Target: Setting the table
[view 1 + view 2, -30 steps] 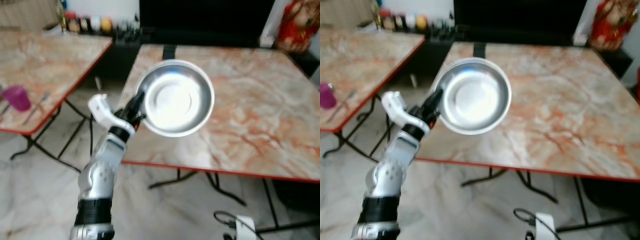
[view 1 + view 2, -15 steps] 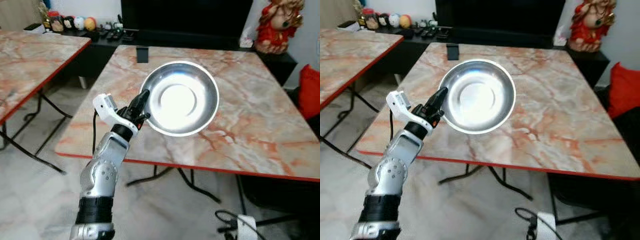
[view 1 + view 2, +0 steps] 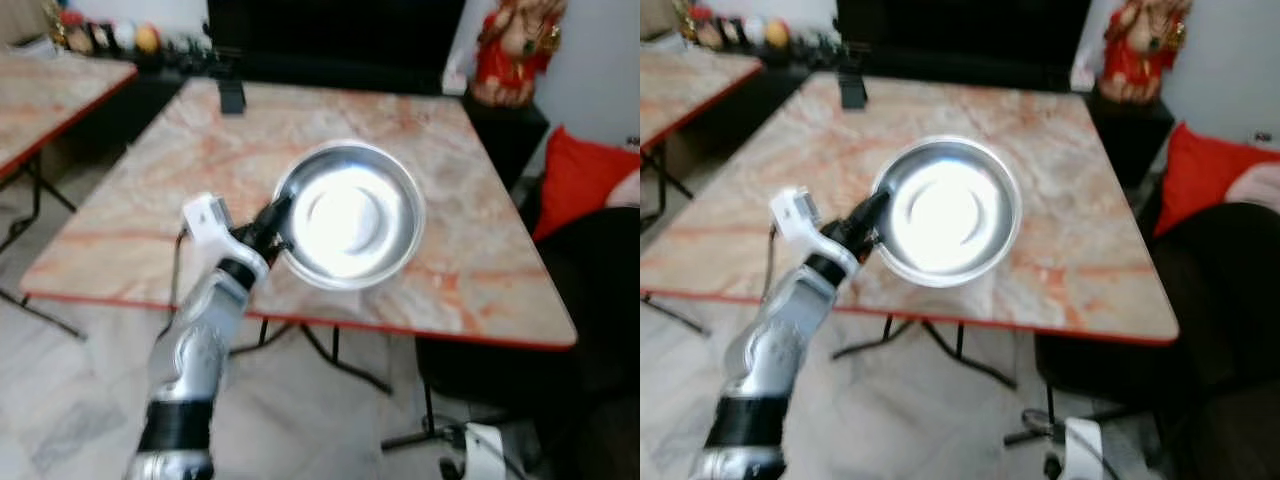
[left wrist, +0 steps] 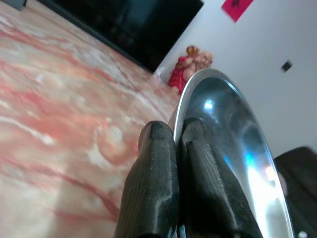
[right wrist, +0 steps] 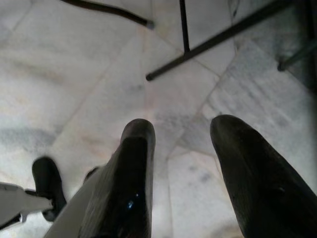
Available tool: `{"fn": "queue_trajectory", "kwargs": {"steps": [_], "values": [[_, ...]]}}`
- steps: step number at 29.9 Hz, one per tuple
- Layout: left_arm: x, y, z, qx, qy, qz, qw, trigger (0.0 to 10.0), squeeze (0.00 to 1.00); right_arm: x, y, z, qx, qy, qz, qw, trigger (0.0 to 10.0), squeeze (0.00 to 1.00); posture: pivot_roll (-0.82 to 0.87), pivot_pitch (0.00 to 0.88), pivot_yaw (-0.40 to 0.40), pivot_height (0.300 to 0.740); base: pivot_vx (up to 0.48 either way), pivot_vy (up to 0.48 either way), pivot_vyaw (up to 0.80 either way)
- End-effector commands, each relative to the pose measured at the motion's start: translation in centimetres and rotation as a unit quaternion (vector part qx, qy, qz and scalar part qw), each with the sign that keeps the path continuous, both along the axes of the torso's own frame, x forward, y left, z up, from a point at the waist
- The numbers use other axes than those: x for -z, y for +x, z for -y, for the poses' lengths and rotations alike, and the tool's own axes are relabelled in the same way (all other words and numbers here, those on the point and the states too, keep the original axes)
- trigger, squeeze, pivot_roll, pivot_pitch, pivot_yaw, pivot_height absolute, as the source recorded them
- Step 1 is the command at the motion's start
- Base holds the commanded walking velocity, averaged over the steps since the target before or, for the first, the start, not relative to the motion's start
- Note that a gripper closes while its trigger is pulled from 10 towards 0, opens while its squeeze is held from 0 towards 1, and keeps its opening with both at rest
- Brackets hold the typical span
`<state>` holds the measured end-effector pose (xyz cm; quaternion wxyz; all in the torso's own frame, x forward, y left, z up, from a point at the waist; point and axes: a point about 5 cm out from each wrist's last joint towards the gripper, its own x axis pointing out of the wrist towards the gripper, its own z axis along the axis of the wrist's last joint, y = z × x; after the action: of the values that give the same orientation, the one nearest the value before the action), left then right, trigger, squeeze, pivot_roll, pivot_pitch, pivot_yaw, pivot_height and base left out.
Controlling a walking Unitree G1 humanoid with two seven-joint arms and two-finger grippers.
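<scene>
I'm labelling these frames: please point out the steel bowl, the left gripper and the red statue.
steel bowl (image 3: 350, 222): left eye view, shiny inner base.
left gripper (image 4: 174, 163): left wrist view, between fingertips at the rim.
red statue (image 3: 1132, 50): right eye view, body.

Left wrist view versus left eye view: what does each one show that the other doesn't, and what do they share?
The left wrist view alone shows the grip up close: the left tool has its two black fingers pinched on the rim of the steel bowl.

The left eye view alone shows the whole silver left arm, the bowl's full round shape, the table's red front edge, the red cushion and the floor.

Both show the bowl, the marble table, the red figurine and the black screen.
</scene>
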<state>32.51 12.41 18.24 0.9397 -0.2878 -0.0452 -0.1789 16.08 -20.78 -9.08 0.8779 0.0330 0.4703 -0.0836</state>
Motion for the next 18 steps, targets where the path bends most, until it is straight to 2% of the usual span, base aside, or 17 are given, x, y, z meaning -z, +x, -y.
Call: {"fn": "queue_trajectory", "kwargs": {"steps": [1,6,9,11,15,18], "values": [[-0.4,0.1,0.6,0.006,0.026,0.014,1.0,10.0,0.0,-0.1,-0.1,0.4,0.008,-0.002,0.003,1.0,10.0,0.0,0.06,0.0,-0.06,0.711,0.0,0.0,0.0],[-0.3,0.3,-0.2,-0.004,0.049,0.014,0.999,10.0,0.0,-0.1,0.0,0.4,0.008,-0.002,0.003,1.0,10.0,0.0,0.06,0.0,-0.061,0.711,0.0,0.0,0.0],[-0.2,0.3,-0.6,0.003,0.083,0.019,0.996,10.0,0.0,-0.1,0.0,0.4,0.009,-0.002,0.003,1.0,10.0,0.0,0.06,0.0,-0.061,0.711,0.0,0.0,0.0],[-0.1,0.3,-1.0,0.022,0.122,0.023,0.992,10.0,0.0,-0.1,0.0,0.4,0.008,-0.002,0.003,1.0,10.0,0.0,0.06,0.0,-0.061,0.711,0.0,0.0,0.0],[-0.2,0.5,-1.9,0.023,0.134,0.02,0.99,10.0,0.0,-0.1,0.0,0.4,0.008,-0.002,0.003,1.0,10.0,0.0,0.06,0.0,-0.061,0.711,0.0,0.0,0.0],[0.0,0.6,-2.6,0.021,0.122,0.01,0.992,10.0,0.0,-0.1,-0.1,0.4,0.006,-0.003,0.003,1.0,10.0,0.0,0.06,0.0,-0.061,0.711,0.0,0.0,0.0]]}}
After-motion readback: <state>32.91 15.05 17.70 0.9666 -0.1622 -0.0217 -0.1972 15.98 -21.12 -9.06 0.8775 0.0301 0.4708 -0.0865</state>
